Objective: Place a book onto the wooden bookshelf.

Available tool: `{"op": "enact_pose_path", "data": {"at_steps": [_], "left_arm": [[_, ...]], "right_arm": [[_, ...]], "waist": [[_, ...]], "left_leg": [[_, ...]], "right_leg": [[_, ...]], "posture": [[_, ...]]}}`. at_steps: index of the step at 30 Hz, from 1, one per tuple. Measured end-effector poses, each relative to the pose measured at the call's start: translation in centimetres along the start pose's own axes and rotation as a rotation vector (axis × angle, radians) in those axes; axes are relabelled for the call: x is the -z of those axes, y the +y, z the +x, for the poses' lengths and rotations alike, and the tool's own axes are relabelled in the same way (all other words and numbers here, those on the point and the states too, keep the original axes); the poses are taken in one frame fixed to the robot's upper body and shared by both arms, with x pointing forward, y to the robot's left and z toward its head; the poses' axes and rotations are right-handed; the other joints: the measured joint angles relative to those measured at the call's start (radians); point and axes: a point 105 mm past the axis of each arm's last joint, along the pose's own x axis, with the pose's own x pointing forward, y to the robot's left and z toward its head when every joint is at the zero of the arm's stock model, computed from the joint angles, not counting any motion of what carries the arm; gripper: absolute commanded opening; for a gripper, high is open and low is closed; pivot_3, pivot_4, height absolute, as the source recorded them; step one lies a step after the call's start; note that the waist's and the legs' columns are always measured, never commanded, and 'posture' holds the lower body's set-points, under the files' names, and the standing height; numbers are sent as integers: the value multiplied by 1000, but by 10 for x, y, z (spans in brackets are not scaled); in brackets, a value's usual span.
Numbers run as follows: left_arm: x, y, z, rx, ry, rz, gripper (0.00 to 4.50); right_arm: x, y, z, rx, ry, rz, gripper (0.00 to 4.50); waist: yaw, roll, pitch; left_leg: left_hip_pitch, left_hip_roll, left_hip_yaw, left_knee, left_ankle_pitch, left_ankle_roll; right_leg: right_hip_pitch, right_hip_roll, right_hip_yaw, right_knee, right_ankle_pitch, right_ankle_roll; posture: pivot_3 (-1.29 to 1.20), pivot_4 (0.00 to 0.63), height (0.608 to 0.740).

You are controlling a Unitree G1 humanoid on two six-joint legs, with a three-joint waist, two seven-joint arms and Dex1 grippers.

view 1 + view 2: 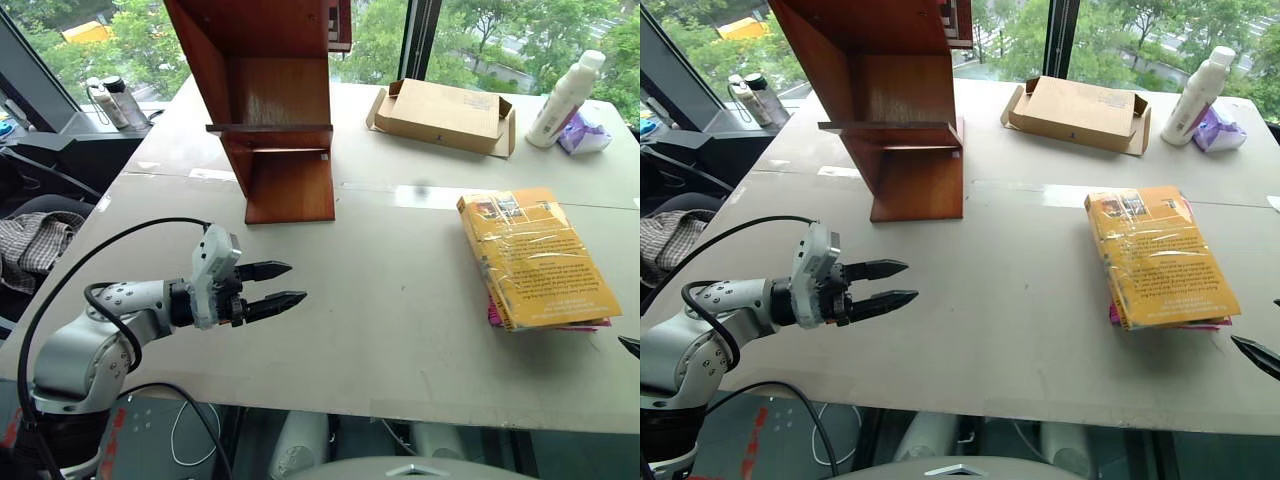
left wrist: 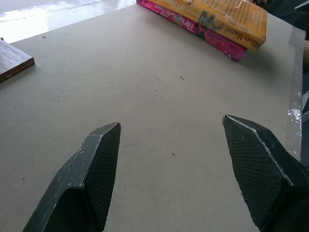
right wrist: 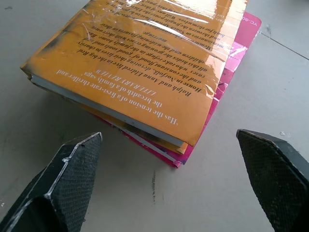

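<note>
The yellow-orange book (image 1: 535,258), wrapped in glossy plastic, lies flat on the right side of the table on top of a magenta-pink book (image 3: 236,53). The reddish-brown wooden bookshelf (image 1: 270,110) stands at the back left of the table, its shelves bare. My left gripper (image 1: 297,282) hovers open over the table's front left, pointing right toward the books, with nothing between its fingers. My right gripper (image 3: 169,135) is open just in front of the stack's near corner, its fingers wide apart and clear of the book.
A flat cardboard box (image 1: 445,115) lies at the back centre. A white bottle (image 1: 565,98) and a purple bag (image 1: 585,133) are at the back right. Two bottles (image 1: 115,100) stand beyond the table's left edge. The grey table (image 1: 400,300) runs bare between shelf and books.
</note>
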Motion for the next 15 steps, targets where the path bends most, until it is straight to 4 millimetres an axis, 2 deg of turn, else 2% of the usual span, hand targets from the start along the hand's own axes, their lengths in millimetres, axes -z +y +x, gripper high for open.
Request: {"op": "enact_pose_path", "data": {"at_steps": [2,4,7,12,13,14,15], "left_arm": [[-1,1,1,5,-3,7,3474],[-11,4,9,14,-41,38,3474],[-35,-1,31,81,-118,106,3474],[-53,-9,45,143,-172,144,3474],[-57,-13,47,164,-185,158,3474],[-61,-16,49,184,-193,172,3474],[-64,-19,50,204,-204,181,3474]], "right_arm": [[-1,-2,1,14,-6,-4,4432],[-7,-8,5,74,-42,-8,4432],[-38,-10,19,151,-93,-24,4432],[-98,-3,32,89,-156,19,4432],[-107,-4,34,91,-149,18,3931],[-113,-4,37,101,-129,2,3700],[-118,-4,43,113,-101,-16,3241]], "waist": [[0,0,0],[2,0,0],[1,1,0],[-8,0,0],[-5,0,0],[-3,0,0],[-1,0,0]], "left_leg": [[0,0,0,0,0,0],[0,0,0,1,0,0],[0,-1,1,1,0,0],[0,0,1,0,0,0],[0,0,1,0,0,0],[0,0,1,0,0,0],[0,0,1,0,0,0]], "right_leg": [[0,0,0,0,0,0],[0,0,-1,0,0,0],[0,0,1,1,0,0],[0,2,1,1,0,0],[0,5,1,1,0,0],[0,6,1,1,0,0],[0,6,1,1,0,0]], "posture": [[0,150,740],[0,150,740],[0,150,740],[0,150,740],[0,150,740],[0,150,740],[0,150,740]]}}
